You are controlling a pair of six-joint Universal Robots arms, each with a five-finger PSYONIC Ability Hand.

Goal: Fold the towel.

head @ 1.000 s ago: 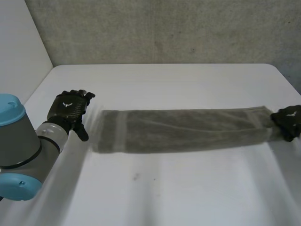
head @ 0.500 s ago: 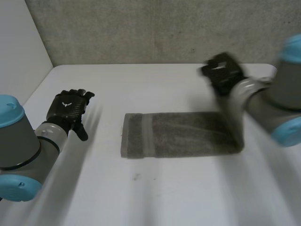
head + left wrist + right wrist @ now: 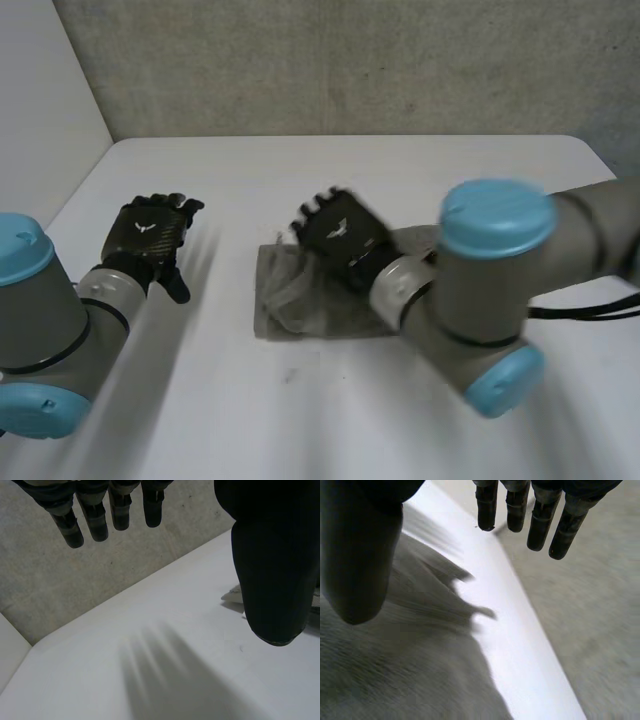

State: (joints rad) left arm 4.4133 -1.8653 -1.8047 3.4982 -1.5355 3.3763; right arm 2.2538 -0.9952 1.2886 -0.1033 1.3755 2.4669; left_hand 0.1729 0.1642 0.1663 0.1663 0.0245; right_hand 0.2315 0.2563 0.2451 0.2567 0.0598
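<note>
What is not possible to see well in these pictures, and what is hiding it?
Head view: the right arm covers the right part of the towel, so its edges there are hidden.
Head view: whether the right robot hand touches the towel or hovers above it cannot be told.
Left wrist view: the thumb of the left robot hand hides nearly all the towel; a small corner peeks out beside it.
</note>
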